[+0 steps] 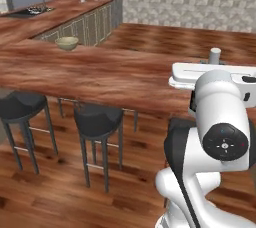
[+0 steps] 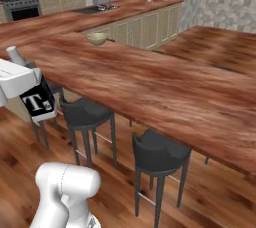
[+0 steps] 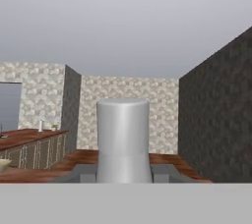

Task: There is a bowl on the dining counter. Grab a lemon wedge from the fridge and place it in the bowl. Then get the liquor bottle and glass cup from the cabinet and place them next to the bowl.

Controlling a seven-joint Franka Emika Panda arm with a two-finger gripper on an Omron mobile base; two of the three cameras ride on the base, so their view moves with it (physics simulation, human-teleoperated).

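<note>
Between the hand's (image 3: 123, 171) fingertips, apparently a glass cup (image 3: 123, 139).

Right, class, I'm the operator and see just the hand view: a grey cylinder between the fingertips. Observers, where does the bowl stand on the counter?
Observer: The bowl stands far along the counter, to the arm's left, well apart from the grey cylinder in the gripper.
Operator: Anything below the counter?
Observer: Two dark stools stand at its near edge.
Operator: And beyond the bowl?
Observer: A sink is set in the back counter.
</note>
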